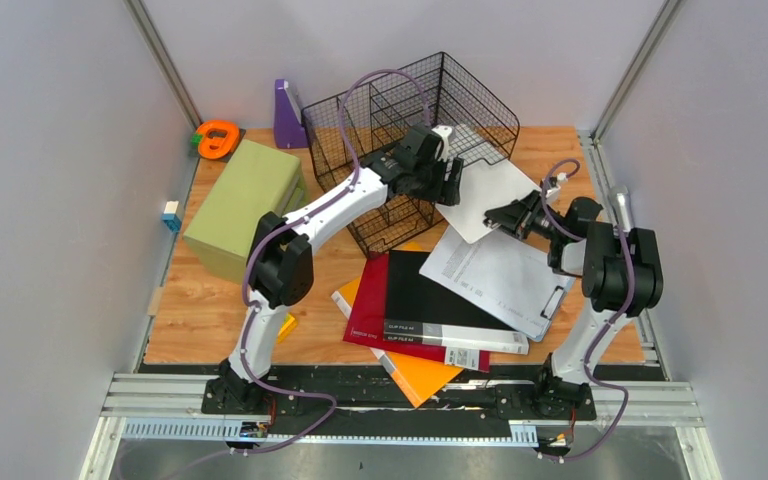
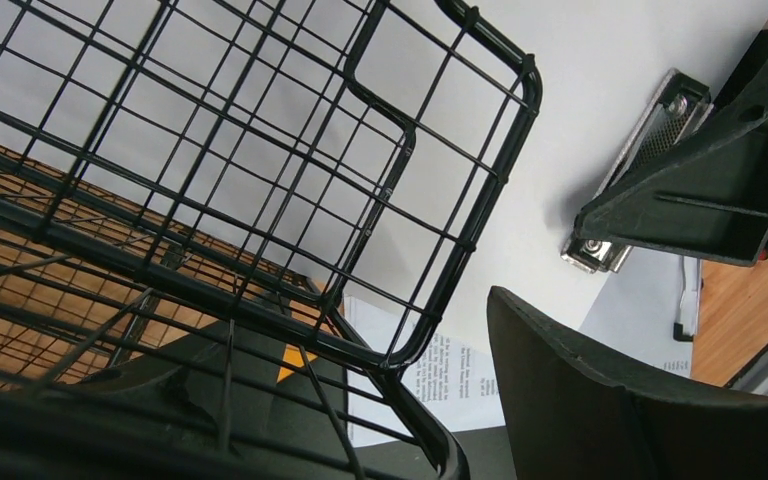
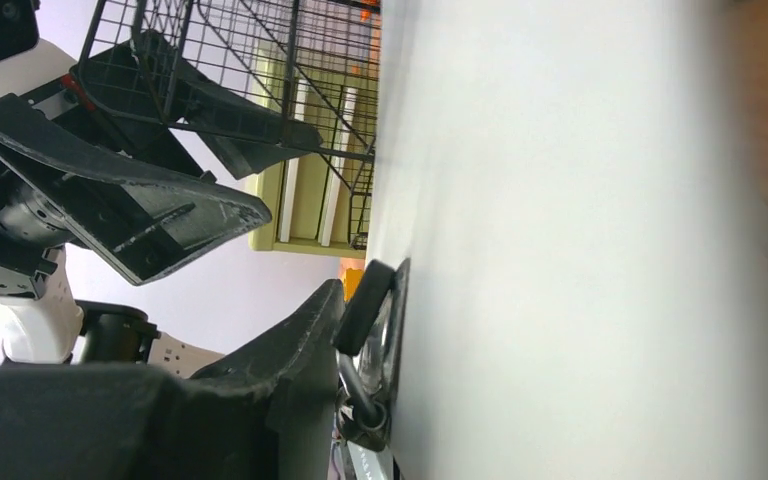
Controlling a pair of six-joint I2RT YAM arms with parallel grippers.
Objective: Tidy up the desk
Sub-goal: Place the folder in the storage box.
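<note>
Wood-grain desk (image 1: 210, 300) fills the centre, cluttered: wire basket (image 1: 460, 100) at 12 o'clock, green box (image 1: 245, 205) at 9, folders (image 1: 415, 300) at 6. Left gripper (image 1: 452, 182) spread wide, beside the basket's rim; right gripper (image 1: 495, 217) clamps a white clipboard (image 1: 500, 185) at 2.

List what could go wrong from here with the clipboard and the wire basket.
1. The right gripper pinches the white clipboard only at one edge near its metal clip, so the board could swing or slip out.
2. The left gripper has its jaws open beside the rim of the wire basket, not clamped on it; a push from the board might shove the basket.
3. The two grippers are close together, so they might knock each other.
</note>
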